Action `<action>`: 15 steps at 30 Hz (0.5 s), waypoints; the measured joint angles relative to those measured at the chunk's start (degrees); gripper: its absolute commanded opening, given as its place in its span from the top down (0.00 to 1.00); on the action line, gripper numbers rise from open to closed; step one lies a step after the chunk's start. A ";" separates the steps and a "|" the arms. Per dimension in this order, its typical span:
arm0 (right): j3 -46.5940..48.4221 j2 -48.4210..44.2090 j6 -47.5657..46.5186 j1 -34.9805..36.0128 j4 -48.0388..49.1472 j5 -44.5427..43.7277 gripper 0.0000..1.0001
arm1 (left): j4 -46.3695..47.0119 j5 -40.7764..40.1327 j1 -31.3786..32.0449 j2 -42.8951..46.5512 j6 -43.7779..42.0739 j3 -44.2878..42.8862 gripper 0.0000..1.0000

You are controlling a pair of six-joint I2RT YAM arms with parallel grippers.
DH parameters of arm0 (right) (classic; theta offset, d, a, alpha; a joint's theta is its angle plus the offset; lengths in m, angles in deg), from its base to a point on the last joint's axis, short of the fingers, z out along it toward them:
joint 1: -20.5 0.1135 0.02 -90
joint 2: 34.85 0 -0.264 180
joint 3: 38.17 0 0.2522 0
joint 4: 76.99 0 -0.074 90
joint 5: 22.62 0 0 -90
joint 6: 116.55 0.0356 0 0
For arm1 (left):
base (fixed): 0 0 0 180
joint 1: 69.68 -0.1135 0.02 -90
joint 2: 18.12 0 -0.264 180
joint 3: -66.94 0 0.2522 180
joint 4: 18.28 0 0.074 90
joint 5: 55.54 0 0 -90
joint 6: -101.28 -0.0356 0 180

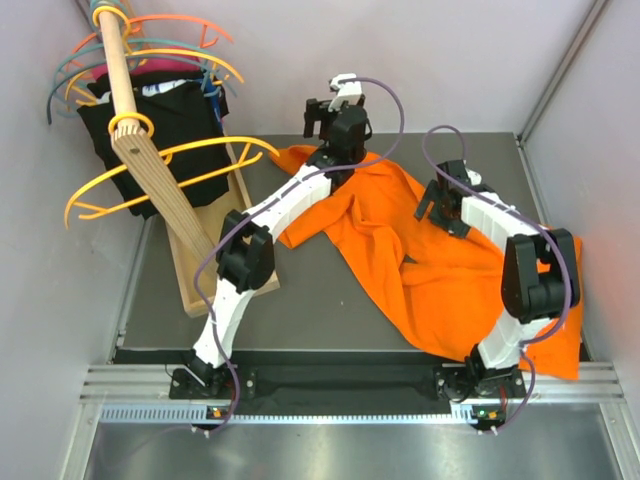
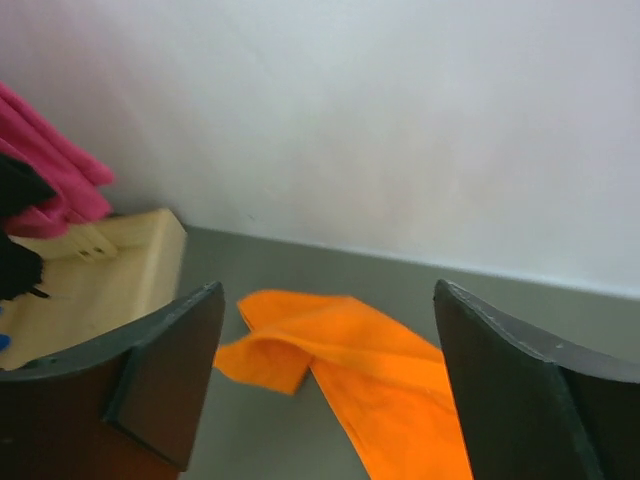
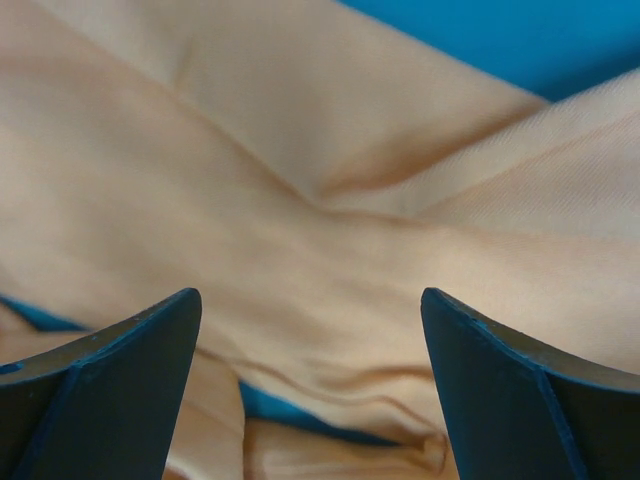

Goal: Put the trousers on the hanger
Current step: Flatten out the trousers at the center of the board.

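Observation:
The bright orange trousers (image 1: 400, 260) lie crumpled across the dark table, from the back middle to the front right edge. The amber-yellow hanger (image 1: 200, 146) hangs by its ring on the slanted wooden pole at the left, apart from the cloth. My left gripper (image 1: 322, 118) hovers open above the far end of the trousers (image 2: 380, 370); its jaws (image 2: 325, 330) stand wide with nothing between them. My right gripper (image 1: 432, 208) is open just over the cloth folds (image 3: 300, 200), its fingers (image 3: 310, 320) apart and holding nothing.
A wooden pole (image 1: 150, 170) rises from a wooden base tray (image 1: 215, 255) at the left. It carries black garments (image 1: 170, 120), coral and teal hangers (image 1: 150, 45) and pink cloth (image 2: 60, 185). Pale walls close the back and both sides.

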 measured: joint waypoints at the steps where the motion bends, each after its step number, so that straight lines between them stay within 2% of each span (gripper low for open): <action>1: 0.00 0.76 0.24 -0.02 0.85 -0.83 0.12 | -2.01 0.68 0.04 0.28 1.90 0.00 0.14; 5: 0.98 6.36 0.61 -1.01 2.86 -2.43 0.23 | -10.05 5.44 0.15 1.64 8.90 0.11 0.24; 10: 6.51 12.24 0.02 -3.34 3.98 -4.76 0.23 | -16.65 11.50 0.59 5.86 15.10 1.77 0.31; 15: 13.60 16.96 -1.88 -9.75 5.33 -5.95 0.21 | -18.69 15.52 1.49 10.80 17.22 5.55 0.32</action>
